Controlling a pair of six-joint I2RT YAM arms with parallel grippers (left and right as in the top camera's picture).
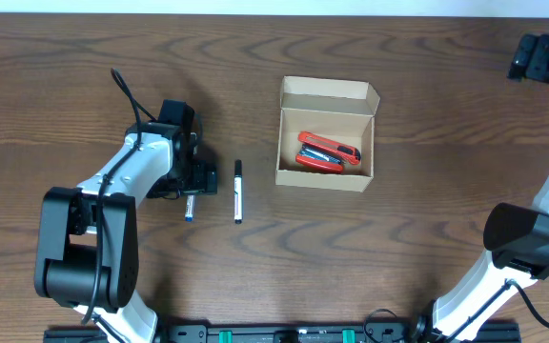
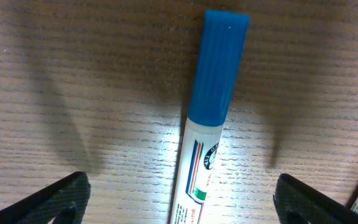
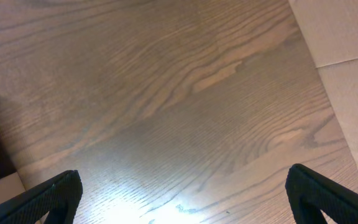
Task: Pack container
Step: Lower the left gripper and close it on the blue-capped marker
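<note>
**A:** Where's the container?

**B:** The container (image 1: 330, 95) sits flat on the table (image 1: 427, 257) with its flap lid folded back on the far side and the top open. There's a red item (image 1: 324, 152) in it, lying across the floor towards the near wall. It has some blue on it. Could be a stapler or pens, the overhead view is too small to tell.

**A:** Left gripper?

**B:** The left gripper (image 2: 180, 199) is well left of the container and down low over the table, jaws spread wide. The blue-capped marker (image 2: 218, 68) lies between the fingers, and the wrist view shows a gap on both sides, so it isn't being gripped. The marker is flat on the wood, parallel to the container's left wall, cap end pointing towards the far edge.

**A:** Anything else on that side?

**B:** A black marker (image 1: 237, 191), also flat and parallel to that wall. It lies between the blue-capped marker and the container, roughly midway. The left wrist view catches a sliver of white barrel at its lower right edge, probably that same marker.

**A:** Right gripper?

**B:** The right gripper (image 3: 185, 196) is well right of the container, out past its far right corner. Its jaws are fully apart and hold nothing, with only bare wood under them.
</note>
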